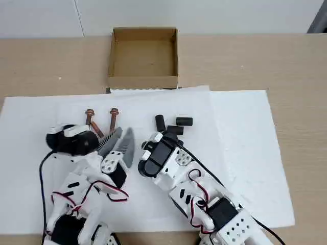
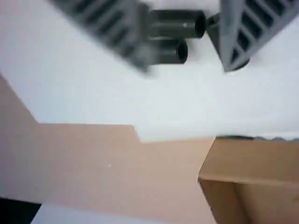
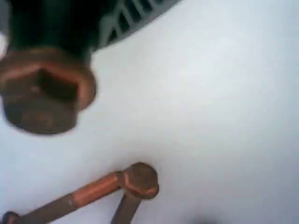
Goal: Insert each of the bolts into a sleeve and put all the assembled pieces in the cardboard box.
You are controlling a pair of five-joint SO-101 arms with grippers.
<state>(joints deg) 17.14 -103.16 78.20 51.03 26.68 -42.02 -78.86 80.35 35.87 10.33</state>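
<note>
my left gripper (image 1: 124, 133) is low over the white sheet (image 1: 245, 153) with its two grey fingers (image 2: 243, 32) spread apart and nothing between them. through its wrist camera i see two of the black sleeves (image 2: 175, 23) lying side by side just past the fingertips. from above i count three sleeves (image 1: 174, 130) close together on the sheet, just ahead of my left gripper. the right one is pinching a bolt (image 3: 46, 91), its hex head turned toward the wrist camera, something dark right behind it that i can't make out. two loose bolts (image 1: 113, 120) lie side by side on the sheet, beside the right gripper. the cardboard box (image 1: 144, 81) sits open on the table (image 1: 296, 66) at the sheet's far edge.
</note>
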